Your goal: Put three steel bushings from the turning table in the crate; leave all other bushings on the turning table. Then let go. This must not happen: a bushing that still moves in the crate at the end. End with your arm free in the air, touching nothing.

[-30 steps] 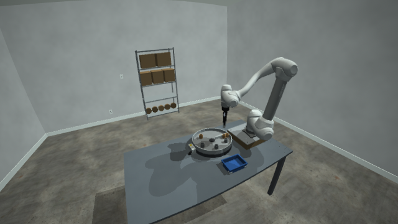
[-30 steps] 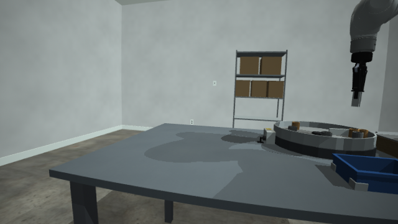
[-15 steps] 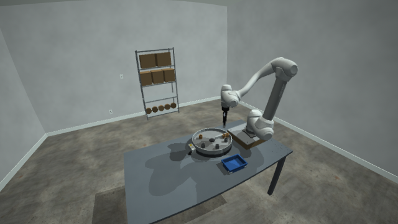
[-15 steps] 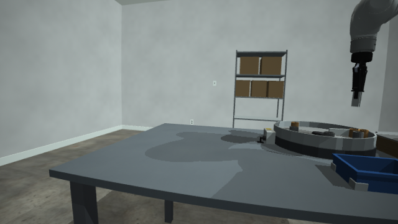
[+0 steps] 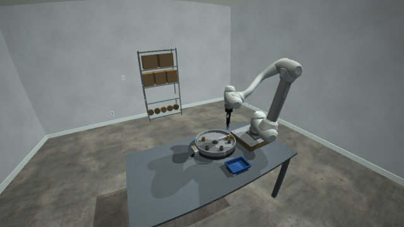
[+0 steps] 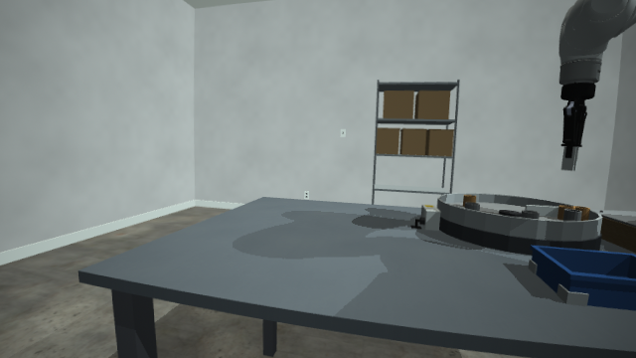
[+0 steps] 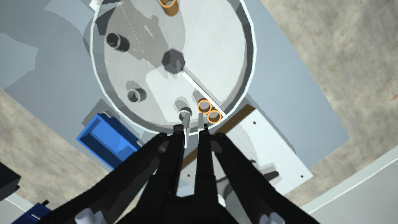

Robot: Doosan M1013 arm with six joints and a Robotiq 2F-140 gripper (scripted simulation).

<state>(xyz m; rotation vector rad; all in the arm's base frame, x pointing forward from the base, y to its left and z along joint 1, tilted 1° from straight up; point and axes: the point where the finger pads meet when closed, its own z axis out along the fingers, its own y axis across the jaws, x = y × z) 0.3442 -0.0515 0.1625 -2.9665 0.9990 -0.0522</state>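
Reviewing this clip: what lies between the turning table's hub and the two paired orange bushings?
A thin pale bar starts by the hub and runs out beside the orange bushings, as the wrist view shows.
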